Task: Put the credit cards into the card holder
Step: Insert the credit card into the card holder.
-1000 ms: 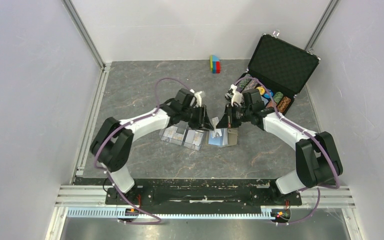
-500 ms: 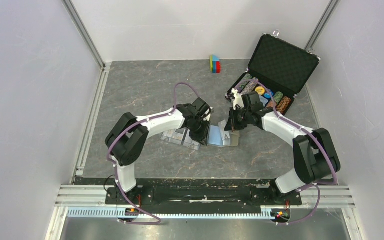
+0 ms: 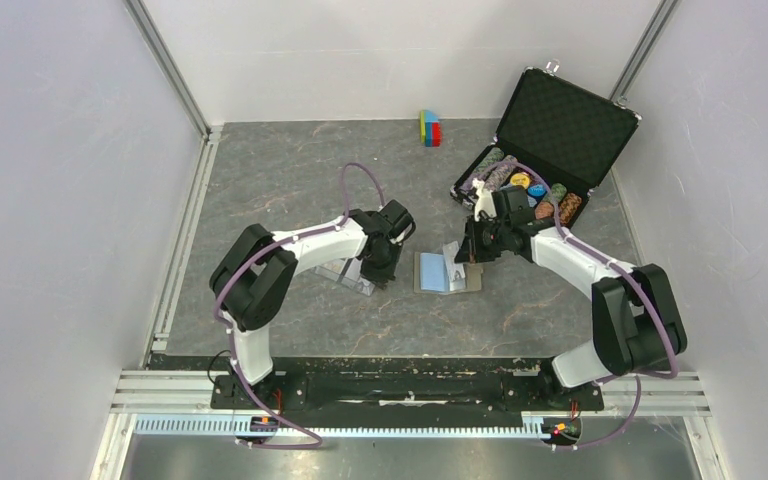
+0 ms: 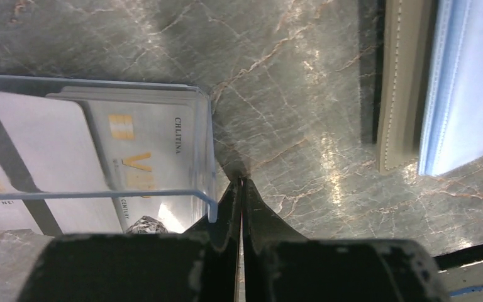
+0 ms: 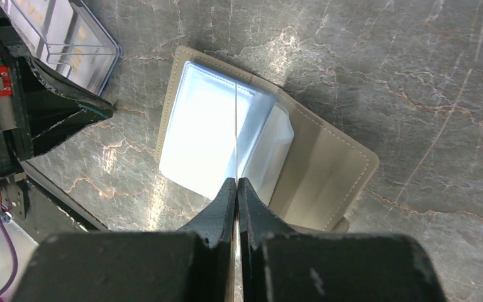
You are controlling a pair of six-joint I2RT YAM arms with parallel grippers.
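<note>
The grey marbled counter (image 3: 290,190) carries everything, and the largest item on it is a black chip briefcase (image 3: 568,125) at the far right, its lid propped open over rows of coloured chips (image 3: 545,195). Both arms reach inward toward the middle. There the card holder (image 3: 430,272) lies open and flat, taupe cover down and light blue lining up, between the two wrists. Just to its left sits a clear plastic case (image 4: 100,145), apart from the holder, with pale credit cards (image 4: 157,145) stacked inside; the top one shows a gold chip and gold lettering. The left fingers (image 4: 239,189) are pressed together with nothing visible between them, their tips low at the case's corner nearest the holder. The right fingers (image 5: 235,185) pinch a single credit card (image 5: 234,126), seen edge-on as a thin white line standing upright over the holder's blue sleeves. Whether its lower edge touches a sleeve cannot be told. A small multicoloured block (image 3: 430,128) stands near the back wall, well apart from the rest.
</note>
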